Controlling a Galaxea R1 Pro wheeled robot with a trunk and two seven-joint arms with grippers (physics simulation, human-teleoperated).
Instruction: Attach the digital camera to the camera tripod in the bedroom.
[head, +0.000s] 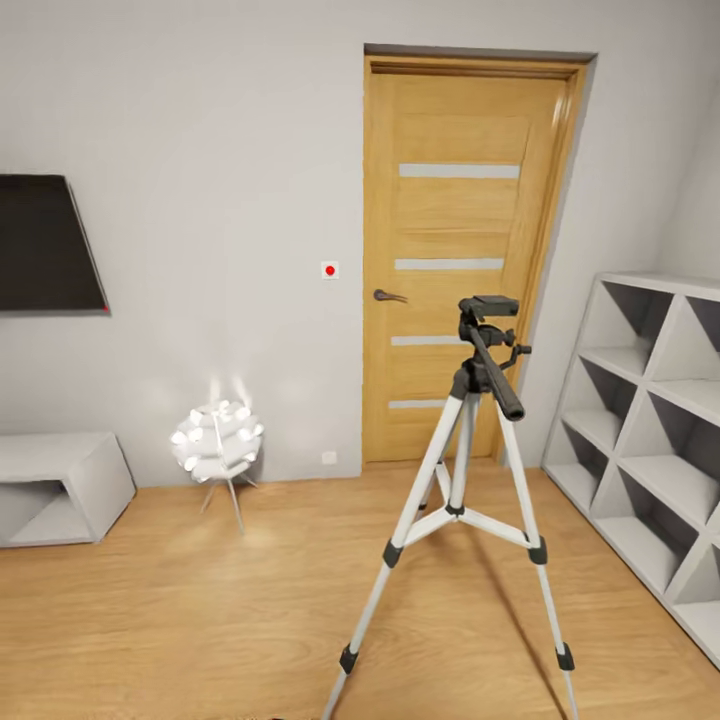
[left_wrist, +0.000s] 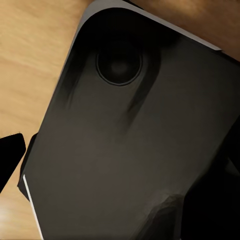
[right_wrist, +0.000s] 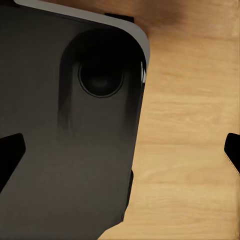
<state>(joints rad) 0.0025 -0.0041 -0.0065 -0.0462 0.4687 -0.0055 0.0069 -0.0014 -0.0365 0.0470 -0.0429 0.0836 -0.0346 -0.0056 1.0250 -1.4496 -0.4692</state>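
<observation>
Hanging on the pale grey wall at the far left of the head view is a dark flat screen (head: 45, 245), and below it a low grey open cabinet (head: 60, 487) sits on the light wood floor (head: 200, 610). Further right, a small white lamp (head: 217, 445) on thin legs glows near the wall. On the wall beside the door there is a small white plate with a red dot (head: 329, 270). The wooden door (head: 465, 250), shut, has four pale horizontal strips and a dark lever handle (head: 389, 296).

In front of the door and nearer the robot stands the camera tripod (head: 465, 480), upright on the floor with its three silver-grey legs spread, black clamps low on the legs. Its black head is bare on top, and the long pan handle slopes down toward the right. At the far right a grey cube shelf (head: 650, 420) lines the side wall, well apart from the tripod.

The left wrist view looks down on a large dark rounded body (left_wrist: 135, 145) of the robot above the wood floor; one dark fingertip (left_wrist: 10, 157) shows at the edge, so I cannot tell how the left jaws stand. In the right wrist view, two dark fingertips (right_wrist: 10, 157) sit at opposite edges, wide apart, with nothing between them: the right gripper (right_wrist: 120, 155) is spread and holds nothing.
</observation>
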